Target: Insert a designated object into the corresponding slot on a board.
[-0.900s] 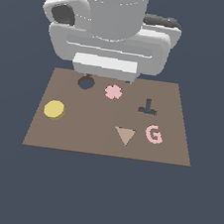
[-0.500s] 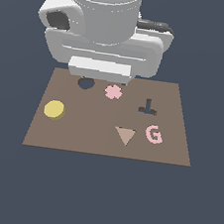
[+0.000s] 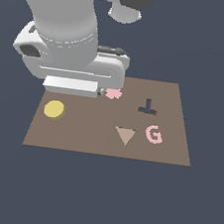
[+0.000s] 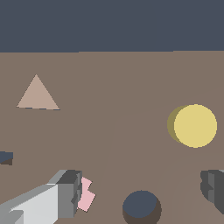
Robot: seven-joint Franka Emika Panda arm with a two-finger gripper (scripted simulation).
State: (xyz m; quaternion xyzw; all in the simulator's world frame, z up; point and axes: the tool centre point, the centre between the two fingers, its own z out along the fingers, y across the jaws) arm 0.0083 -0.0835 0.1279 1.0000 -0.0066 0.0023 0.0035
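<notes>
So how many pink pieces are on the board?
2: the flower, partly hidden under the arm at the board's far side, and the letter G toward the exterior view's right. No more hide beneath the arm.

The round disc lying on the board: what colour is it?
Plain yellow, no pattern. The disc shows best in the wrist view, lying flat on the brown board.

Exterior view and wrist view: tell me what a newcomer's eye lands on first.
The big white arm fills the exterior view's upper left, looming over the far edge of the brown board. Next, the yellow disc lies alone near the board's left edge in that view. In the wrist view the dark circular slot sits between the jaws, empty, apart from the disc.
</notes>
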